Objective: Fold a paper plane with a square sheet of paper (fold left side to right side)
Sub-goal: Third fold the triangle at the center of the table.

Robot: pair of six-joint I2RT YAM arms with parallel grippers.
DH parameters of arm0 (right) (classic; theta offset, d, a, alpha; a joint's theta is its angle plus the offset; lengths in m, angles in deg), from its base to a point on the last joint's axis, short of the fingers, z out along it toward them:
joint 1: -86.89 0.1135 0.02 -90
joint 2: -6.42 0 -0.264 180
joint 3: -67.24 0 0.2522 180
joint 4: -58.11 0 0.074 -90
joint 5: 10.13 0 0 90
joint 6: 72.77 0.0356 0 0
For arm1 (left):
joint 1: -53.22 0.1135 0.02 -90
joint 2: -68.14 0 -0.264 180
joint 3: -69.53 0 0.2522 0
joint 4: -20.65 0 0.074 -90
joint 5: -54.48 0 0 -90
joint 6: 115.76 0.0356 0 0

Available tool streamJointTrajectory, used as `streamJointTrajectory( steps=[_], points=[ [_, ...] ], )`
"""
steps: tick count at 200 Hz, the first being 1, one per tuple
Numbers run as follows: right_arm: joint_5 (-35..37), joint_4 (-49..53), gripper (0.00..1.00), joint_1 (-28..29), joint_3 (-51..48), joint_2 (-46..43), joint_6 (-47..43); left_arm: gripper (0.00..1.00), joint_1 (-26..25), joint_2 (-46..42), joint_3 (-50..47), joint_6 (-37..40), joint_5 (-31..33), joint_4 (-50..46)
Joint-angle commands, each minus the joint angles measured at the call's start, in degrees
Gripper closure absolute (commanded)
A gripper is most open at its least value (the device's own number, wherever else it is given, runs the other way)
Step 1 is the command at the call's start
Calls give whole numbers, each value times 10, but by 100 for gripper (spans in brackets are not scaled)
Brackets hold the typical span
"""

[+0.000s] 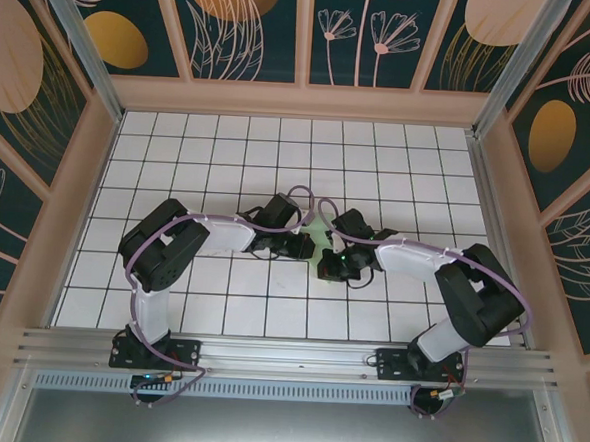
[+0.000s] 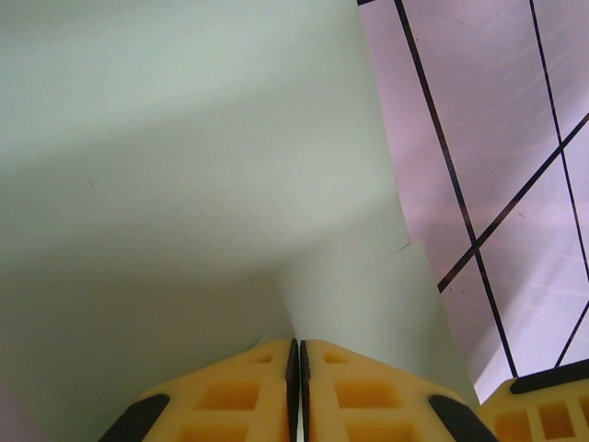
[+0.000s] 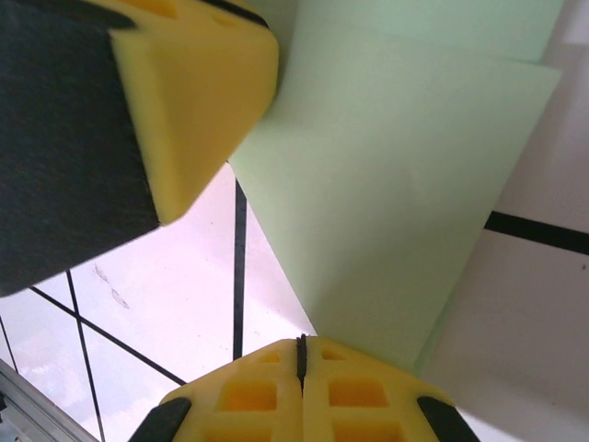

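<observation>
Mint-green sheet of paper [image 1: 321,233], just one, mid-table between two grippers: left gripper [image 2: 295,345] slightly open at its fold, right gripper [image 3: 301,339] clamped on a corner. Roomy tiled table [image 1: 229,147] all round.

You are seeing the square sheet of paper [image 2: 184,166] looking matt and smooth, yellow plastic fingers [image 2: 368,401] looking dull, the tiled table [image 2: 497,138] shining.

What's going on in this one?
Both arms meet mid-table over the pale green sheet of paper. The left claw is slightly open over it and the right claw is closed on an edge of it, holding it partly raised off the tiled table. Its layers overlap, but it is not yet a plane.
</observation>
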Motion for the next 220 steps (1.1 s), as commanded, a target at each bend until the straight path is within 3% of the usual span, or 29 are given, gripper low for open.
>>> streamJointTrajectory(
  steps=[1, 60, 220],
  points=[
    [-16, 4, 100, -4, -7, 14, -12, 85, 8, 52, -16, 25, 108, -58],
    [12, 33, 99, -16, -12, 11, -15, 85, 8, 55, 1, 30, 119, -64],
    [7, 50, 99, -43, -84, -48, 9, 85, 9, 69, 9, 32, 131, -67]
  ],
)
